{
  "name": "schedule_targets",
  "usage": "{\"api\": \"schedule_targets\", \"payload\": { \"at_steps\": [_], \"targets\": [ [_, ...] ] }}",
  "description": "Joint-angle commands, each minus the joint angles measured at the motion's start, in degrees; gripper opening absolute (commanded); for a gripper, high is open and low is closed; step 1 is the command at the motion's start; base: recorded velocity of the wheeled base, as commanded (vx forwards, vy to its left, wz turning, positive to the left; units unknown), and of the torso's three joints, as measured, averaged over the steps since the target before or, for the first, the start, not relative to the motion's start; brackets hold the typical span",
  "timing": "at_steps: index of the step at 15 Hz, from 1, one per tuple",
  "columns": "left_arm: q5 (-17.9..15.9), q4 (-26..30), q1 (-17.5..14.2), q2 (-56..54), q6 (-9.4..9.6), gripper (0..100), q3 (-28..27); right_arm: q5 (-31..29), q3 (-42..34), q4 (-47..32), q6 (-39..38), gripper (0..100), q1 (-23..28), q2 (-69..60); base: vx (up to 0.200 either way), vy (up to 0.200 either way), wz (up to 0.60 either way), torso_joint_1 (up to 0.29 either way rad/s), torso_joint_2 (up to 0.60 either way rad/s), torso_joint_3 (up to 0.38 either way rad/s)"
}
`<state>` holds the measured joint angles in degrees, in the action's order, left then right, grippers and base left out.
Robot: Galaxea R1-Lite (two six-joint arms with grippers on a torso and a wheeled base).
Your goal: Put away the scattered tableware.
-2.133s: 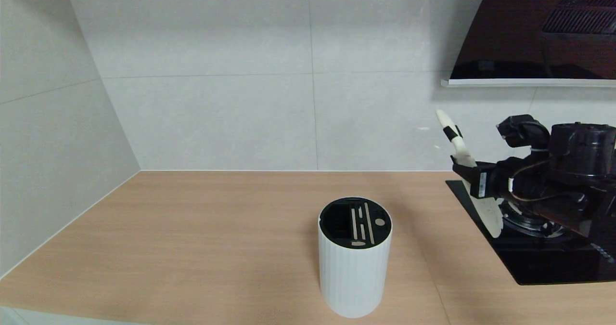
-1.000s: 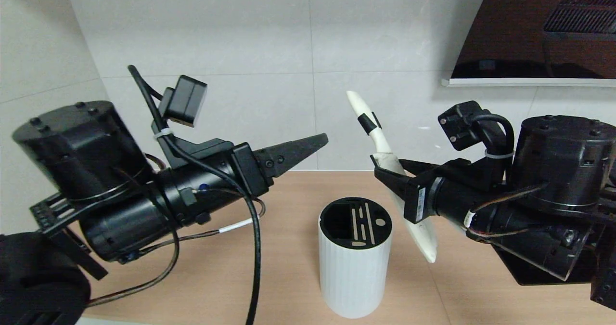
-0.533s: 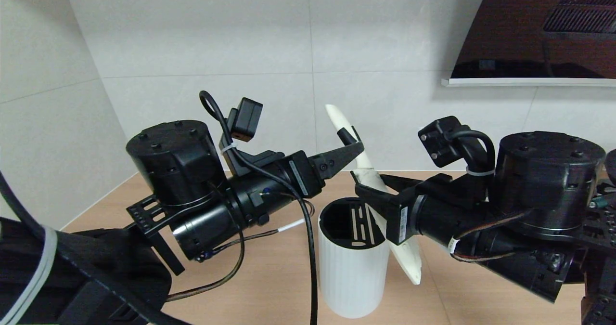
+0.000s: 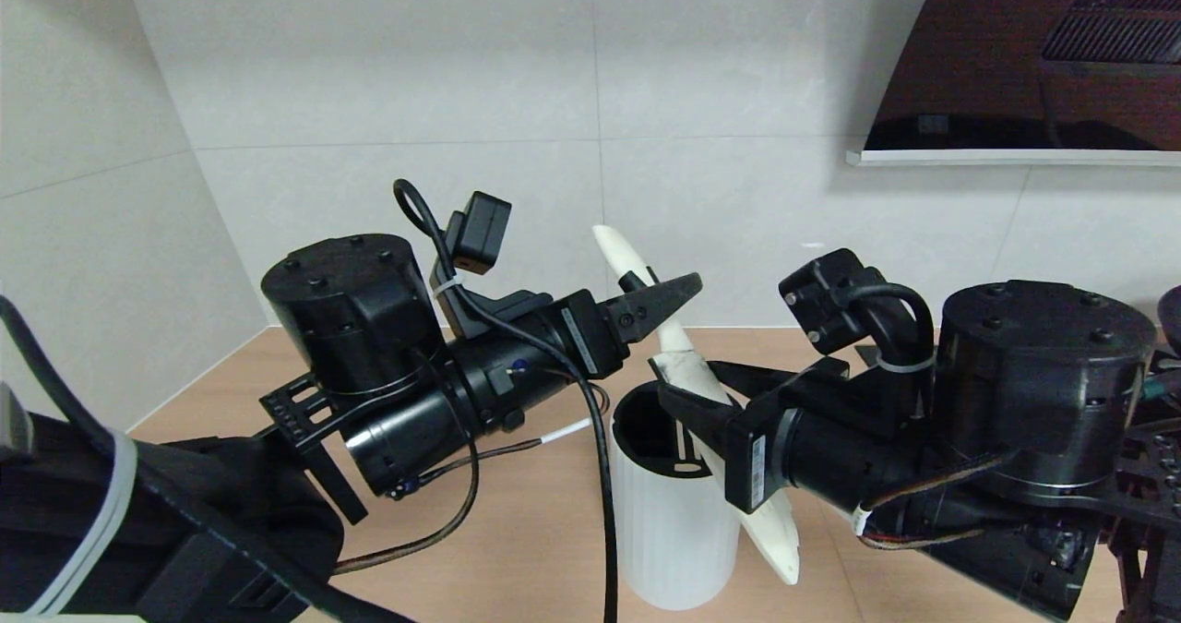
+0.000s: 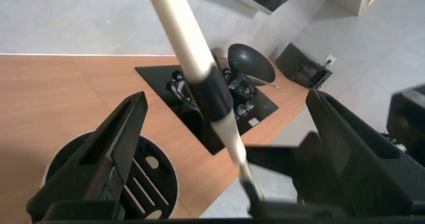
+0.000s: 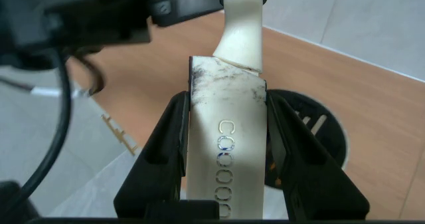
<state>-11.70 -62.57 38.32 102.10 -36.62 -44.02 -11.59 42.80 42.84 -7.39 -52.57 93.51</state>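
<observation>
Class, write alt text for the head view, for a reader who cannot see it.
The right gripper clamps a tilted white knife, handle up, while the open left gripper brackets its handle. Below them a white slotted holder stands on a wooden counter before a tiled wall.

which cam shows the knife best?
Head view: the knife at full length, handle tip to blade tip, in the right gripper. Left wrist view shows the handle between the left gripper's open jaws; right wrist view, the clamped blade base.
</observation>
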Motion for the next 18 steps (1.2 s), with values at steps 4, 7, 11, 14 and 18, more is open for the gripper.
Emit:
{"api": "schedule_targets", "payload": {
  "at_steps": [4,7,11,14,18],
  "targets": [
    [0.0,0.0,0.0,-0.2,-0.03,100,0.1,0.1,-0.2,0.1,0.0,0,-0.2,0.1,0.000,0.000,0.00,0.000,0.00,0.000],
    [-0.3,0.1,0.3,-0.1,-0.03,0,0.2,0.0,-0.2,0.3,0.0,0,-0.2,0.1,0.000,0.000,0.00,0.000,0.00,0.000],
    [-0.3,0.1,0.3,-0.1,-0.03,0,0.2,0.0,-0.3,1.0,0.0,0,-0.2,0.1,0.000,0.000,0.00,0.000,0.00,0.000],
    [-0.3,0.1,0.4,-0.3,-0.38,0,0.0,0.0,-0.9,2.7,0.0,0,-0.1,0.5,0.000,0.000,0.00,0.000,0.00,0.000],
    [-0.2,0.2,0.4,-0.6,-0.82,0,-0.1,-0.1,-1.1,3.5,0.1,0,0.0,0.8,0.000,0.000,0.00,0.000,0.00,0.000]
  ]
}}
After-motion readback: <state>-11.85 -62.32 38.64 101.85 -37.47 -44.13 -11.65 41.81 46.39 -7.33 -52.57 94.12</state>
